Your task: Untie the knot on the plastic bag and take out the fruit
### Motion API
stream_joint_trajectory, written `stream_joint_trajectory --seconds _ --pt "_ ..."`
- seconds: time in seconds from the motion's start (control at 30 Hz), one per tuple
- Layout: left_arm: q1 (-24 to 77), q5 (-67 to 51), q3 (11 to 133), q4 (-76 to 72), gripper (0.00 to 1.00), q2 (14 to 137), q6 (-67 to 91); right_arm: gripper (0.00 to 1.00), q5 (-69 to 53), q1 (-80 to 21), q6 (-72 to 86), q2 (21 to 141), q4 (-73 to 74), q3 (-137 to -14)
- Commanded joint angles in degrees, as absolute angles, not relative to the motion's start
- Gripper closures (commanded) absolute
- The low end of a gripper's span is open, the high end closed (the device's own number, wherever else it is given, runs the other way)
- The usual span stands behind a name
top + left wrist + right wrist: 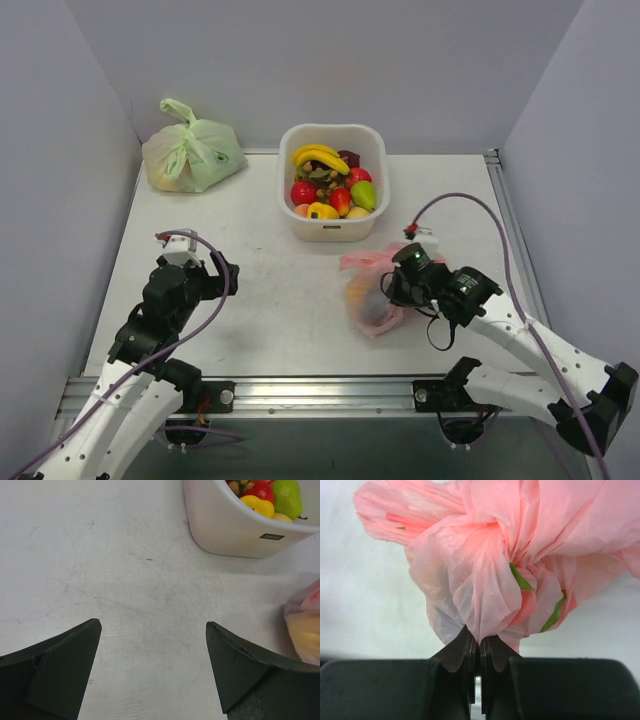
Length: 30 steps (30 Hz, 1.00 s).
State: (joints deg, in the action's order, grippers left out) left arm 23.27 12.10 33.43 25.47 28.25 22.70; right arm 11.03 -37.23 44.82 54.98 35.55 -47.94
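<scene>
The pink plastic bag [372, 290] lies right of the table's middle, with fruit [362, 292] showing through it as orange and pinkish shapes. My right gripper [396, 284] is at the bag's right side, shut on a fold of the bag's pink film [485, 600]. Just above that fold, the knot [522, 562] shows as a gathered twist of pink plastic. My left gripper [222, 275] hovers open over bare table at the left, well apart from the bag. In the left wrist view the bag's edge [306, 630] shows at the far right.
A white basket [333, 232] full of toy fruit stands at the back centre, just behind the pink bag. A tied pale green bag [192, 155] sits in the back left corner. Grey walls close in both sides.
</scene>
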Motion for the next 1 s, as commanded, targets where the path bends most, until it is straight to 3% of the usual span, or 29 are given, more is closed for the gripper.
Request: stream_joint_trajectory --seconds 0.0,0.17,0.4,0.5,0.53,0.6,0.63,0.83,0.97 --pt "23.3 8.3 35.0 22.2 0.03 29.9 21.6 1.00 6.7 -53.3 35.1 57.4 35.2 -56.0" --pt "23.3 5.4 34.8 21.2 0.03 31.2 21.3 1.00 6.1 -64.8 16.4 65.6 35.1 -61.3" --pt "23.8 -1.5 33.9 19.0 0.03 31.4 20.6 0.97 12.2 -61.1 -2.3 70.7 31.6 -59.1" --pt "24.3 -4.8 33.7 17.9 0.03 32.5 20.4 0.74 10.1 -52.1 -1.7 71.3 30.1 -58.8" --pt "24.7 -6.4 33.7 17.8 0.03 33.0 20.4 0.43 8.6 -50.6 -0.9 70.5 30.2 -59.1" --pt "25.5 -7.6 33.9 17.8 0.03 34.8 20.9 0.09 6.5 -50.1 -0.2 68.0 30.2 -59.9" --pt "26.6 -8.3 33.9 17.8 0.03 35.3 21.6 0.00 5.4 -50.4 1.4 67.1 30.3 -60.2" --pt "35.6 -6.9 34.2 18.1 0.04 36.8 32.6 0.01 3.1 -51.8 7.0 58.4 30.1 -57.0" --pt "48.4 0.3 36.9 19.0 0.04 38.8 37.8 0.05 2.9 -50.6 10.8 54.4 29.5 -52.2"
